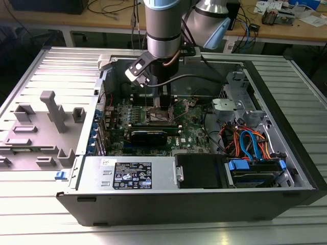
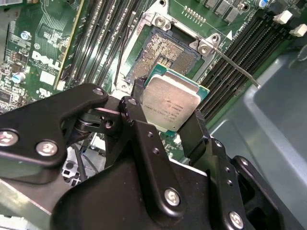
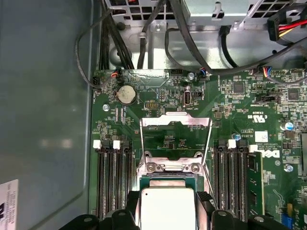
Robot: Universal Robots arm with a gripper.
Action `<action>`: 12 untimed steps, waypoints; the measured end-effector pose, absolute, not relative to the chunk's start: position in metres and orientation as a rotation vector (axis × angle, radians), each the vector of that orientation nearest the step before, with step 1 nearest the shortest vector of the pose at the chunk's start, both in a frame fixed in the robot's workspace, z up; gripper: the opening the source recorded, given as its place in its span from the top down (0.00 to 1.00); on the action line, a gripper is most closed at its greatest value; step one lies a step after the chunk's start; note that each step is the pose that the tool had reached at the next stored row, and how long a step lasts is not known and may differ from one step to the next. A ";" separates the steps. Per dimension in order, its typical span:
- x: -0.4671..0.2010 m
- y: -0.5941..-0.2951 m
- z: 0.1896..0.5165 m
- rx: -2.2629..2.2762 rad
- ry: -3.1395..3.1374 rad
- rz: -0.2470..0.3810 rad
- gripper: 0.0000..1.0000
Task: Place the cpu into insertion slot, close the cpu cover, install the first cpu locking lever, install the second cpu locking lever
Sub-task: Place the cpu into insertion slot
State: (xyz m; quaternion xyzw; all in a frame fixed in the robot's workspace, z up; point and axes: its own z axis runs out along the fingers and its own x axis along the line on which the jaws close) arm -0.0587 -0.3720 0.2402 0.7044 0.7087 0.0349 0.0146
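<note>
My gripper (image 2: 169,109) is shut on the cpu (image 2: 171,101), a small silver-topped square chip with a green edge, held between two black fingers (image 2: 132,109). The chip hangs tilted just above the insertion slot (image 2: 163,50), whose gold contact field lies bare. In the first wrist view the cpu (image 3: 166,207) sits between the fingertips (image 3: 205,200), and the cpu cover (image 3: 175,122), a silver frame, stands flipped open beyond the slot. A thin metal locking lever (image 2: 237,67) sticks out unlatched beside the slot. In the exterior view the gripper (image 1: 157,104) reaches down into the open computer case over the green board.
Black memory slots (image 3: 112,184) flank the socket on both sides. A long black card (image 1: 153,135) lies near the slot. The case holds a power supply (image 1: 127,174) and a drive bay with blue and orange cables (image 1: 250,148). A grey fixture (image 1: 48,122) stands at the exterior view's left.
</note>
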 end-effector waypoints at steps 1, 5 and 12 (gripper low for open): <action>-0.059 -0.372 0.238 2.193 2.206 0.108 0.46; -0.060 -0.372 0.232 2.193 2.206 0.108 0.46; -0.061 -0.377 0.224 2.193 2.206 0.108 0.46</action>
